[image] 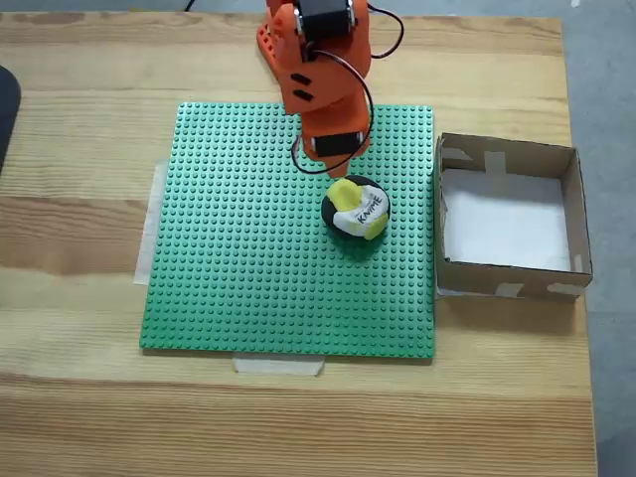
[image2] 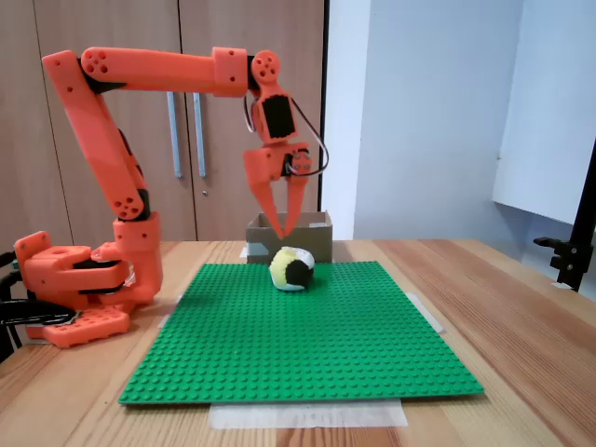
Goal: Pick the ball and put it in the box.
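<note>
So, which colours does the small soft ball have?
The small soft ball has yellow, white and black patches, with black lettering on white, clearest in the fixed view from above.

You get bright, even, soft light in both fixed views. Shadows are faint: a small dark patch sits under the ball [image: 356, 209] on the green plate [image: 248, 268]. Both pictures are slightly soft, with no glare and no edge distortion.

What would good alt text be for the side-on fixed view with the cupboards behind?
An orange arm's gripper hangs slightly open just above a yellow, white and black ball on a green studded plate; a cardboard box sits behind.
</note>
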